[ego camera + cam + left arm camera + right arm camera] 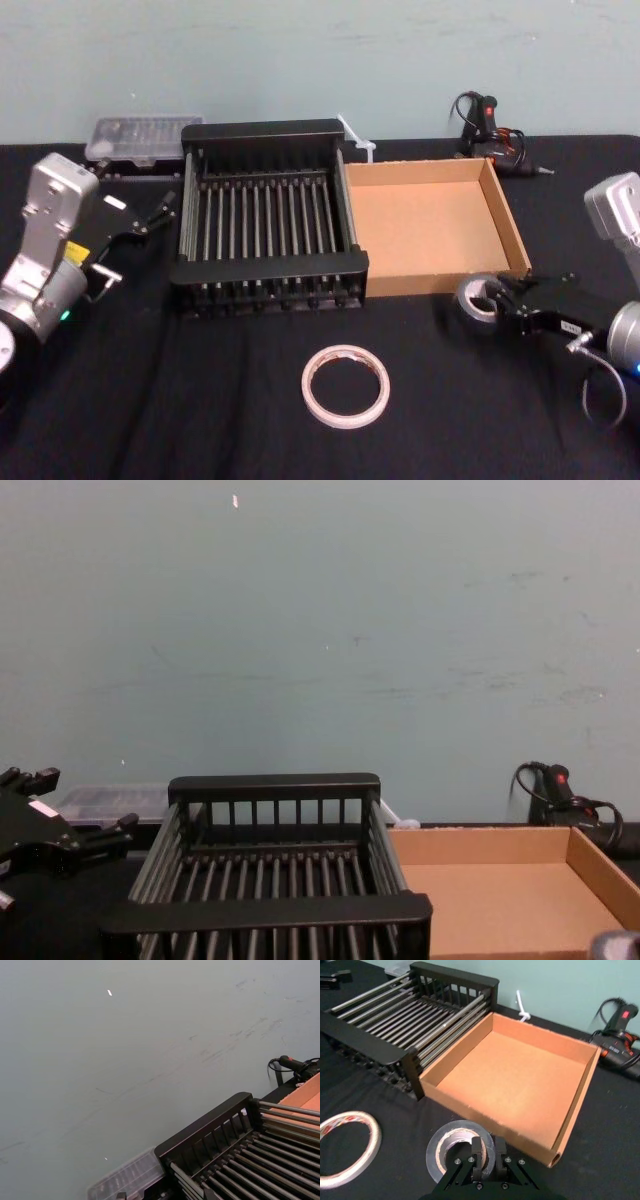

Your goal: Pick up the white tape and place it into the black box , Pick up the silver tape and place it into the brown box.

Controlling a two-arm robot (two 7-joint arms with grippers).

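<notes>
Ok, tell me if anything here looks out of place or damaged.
Nothing stands out. The black crate and cardboard box sit squarely side by side, both empty. The white tape lies flat in front. The right end effector pinches the silver tape; the left end effector hangs open beside the crate.

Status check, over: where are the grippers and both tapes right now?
Right gripper pinching silver tape beside the cardboard box. Left gripper open, left of the black crate. White tape flat on table, nothing blocking.
</notes>
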